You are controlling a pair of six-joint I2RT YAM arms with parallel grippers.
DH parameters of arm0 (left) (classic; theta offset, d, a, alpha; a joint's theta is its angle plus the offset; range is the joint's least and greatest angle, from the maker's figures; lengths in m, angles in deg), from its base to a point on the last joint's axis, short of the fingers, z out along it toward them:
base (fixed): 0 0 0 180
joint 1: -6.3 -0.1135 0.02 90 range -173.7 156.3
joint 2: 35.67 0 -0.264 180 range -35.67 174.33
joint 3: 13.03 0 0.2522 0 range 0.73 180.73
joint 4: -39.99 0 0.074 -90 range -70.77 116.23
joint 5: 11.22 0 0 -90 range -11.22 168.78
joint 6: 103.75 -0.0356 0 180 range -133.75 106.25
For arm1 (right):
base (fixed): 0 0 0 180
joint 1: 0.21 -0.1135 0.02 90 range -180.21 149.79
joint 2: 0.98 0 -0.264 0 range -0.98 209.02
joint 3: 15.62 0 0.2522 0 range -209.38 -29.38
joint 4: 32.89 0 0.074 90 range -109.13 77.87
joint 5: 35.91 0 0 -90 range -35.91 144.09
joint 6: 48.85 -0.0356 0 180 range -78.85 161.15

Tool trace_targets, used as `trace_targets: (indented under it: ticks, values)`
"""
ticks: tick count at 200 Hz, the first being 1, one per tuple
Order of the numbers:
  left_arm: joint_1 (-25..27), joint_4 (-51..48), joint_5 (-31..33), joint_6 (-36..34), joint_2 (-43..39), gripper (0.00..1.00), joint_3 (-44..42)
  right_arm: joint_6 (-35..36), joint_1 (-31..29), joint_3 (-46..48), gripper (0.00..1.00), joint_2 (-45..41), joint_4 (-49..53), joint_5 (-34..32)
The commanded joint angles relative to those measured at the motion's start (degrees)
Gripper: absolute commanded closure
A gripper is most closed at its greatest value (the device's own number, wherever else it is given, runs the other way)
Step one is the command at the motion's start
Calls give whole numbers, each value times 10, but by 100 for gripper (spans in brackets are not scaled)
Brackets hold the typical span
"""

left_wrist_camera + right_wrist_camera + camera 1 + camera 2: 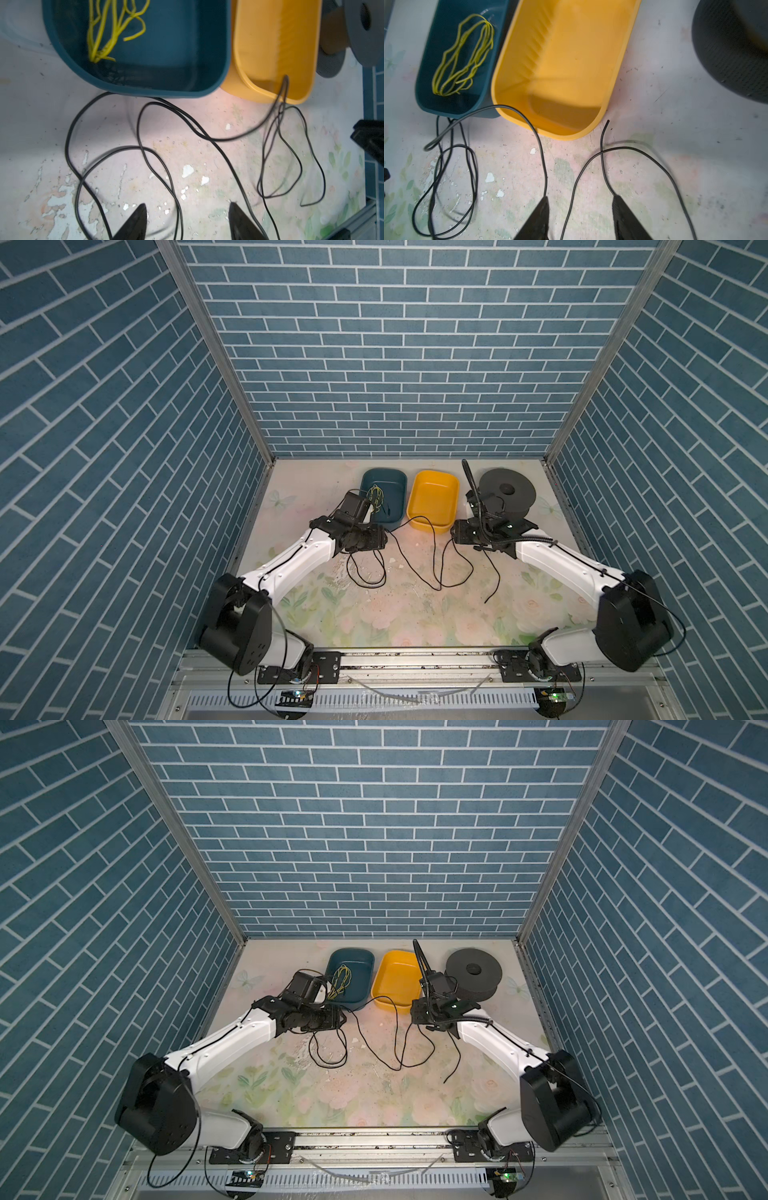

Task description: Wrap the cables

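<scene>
"Where is the black cable (pixel 625 147) lying?"

"It's sprawling in loose loops on the floral tabletop (pixel 374 614), in front of the teal bin (pixel 226 41) and the yellow bin (pixel 564 136), trailing between both arms."

"Is the left gripper (pixel 187 207) pinching it?"

"No, its fingers are standing spread, with strands running between them. The right gripper (pixel 580 197) is gaping too, with one strand passing through the gap."

"And the yellow strands (pixel 104 31)?"

"They're sitting in the teal bin."

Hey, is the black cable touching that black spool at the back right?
Apart. In the right wrist view the cable ends and loops near the yellow bin, with bare table between it and the spool.
</scene>
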Motion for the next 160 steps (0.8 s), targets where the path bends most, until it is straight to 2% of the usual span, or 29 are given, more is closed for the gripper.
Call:
trace_targets:
  ticks: [1, 53, 160]
  values:
    - [-3, 35, -18, -6, 16, 38, -3, -38, 1, -3, 54, 41, -44, 29]
    - [-11, 108, -14, -4, 86, 38, -10, -53, 12, -49, 56, 129, -78, 56]
    - [-25, 147, 6, -11, 222, 39, 94, -59, 69, -151, 56, 235, -102, 77]
